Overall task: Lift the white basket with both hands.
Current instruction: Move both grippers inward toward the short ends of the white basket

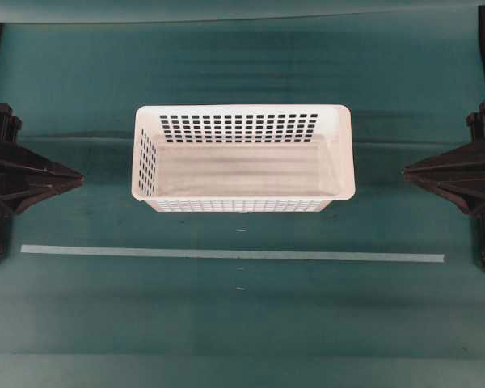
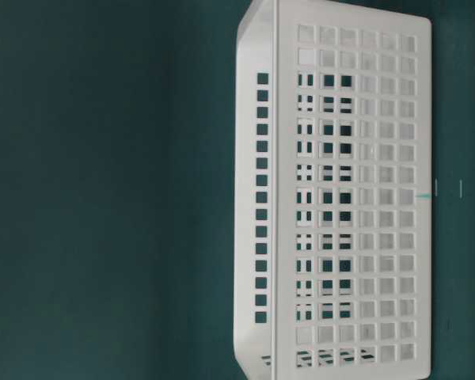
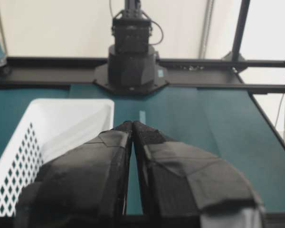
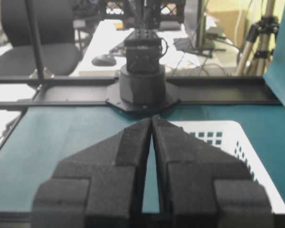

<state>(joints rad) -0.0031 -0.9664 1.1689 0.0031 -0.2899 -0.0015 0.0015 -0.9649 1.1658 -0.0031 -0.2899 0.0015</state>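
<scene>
- Overhead view: the white basket [image 1: 243, 158] sits upright on the teal table [image 1: 242, 323], midway between the two arms and slightly toward the far side. Its floor is bare; rows of small holes run along its walls. The left gripper [image 1: 79, 176] points in from the left edge and the right gripper [image 1: 406, 171] from the right edge. Both are well apart from the basket. A pale tape strip [image 1: 231, 254] lies across the table on the near side of the basket. No writing can be read.
- Table-level view: this picture is turned on its side. One perforated wall of the basket [image 2: 356, 198] takes up much of its right half. No brand or label shows on the plastic.
- Left wrist view: the left gripper [image 3: 132, 124] has its jaws pressed nearly together, with only a thin slit between them and nothing pinched. The basket [image 3: 61, 123] lies to its left. The opposite arm's base [image 3: 131, 61] stands at the far end.
- Right wrist view: the right gripper [image 4: 151, 119] is likewise drawn almost together and grips nothing. The basket [image 4: 237, 142] lies to its right. An office chair [image 4: 38, 42] stands beyond the table.
</scene>
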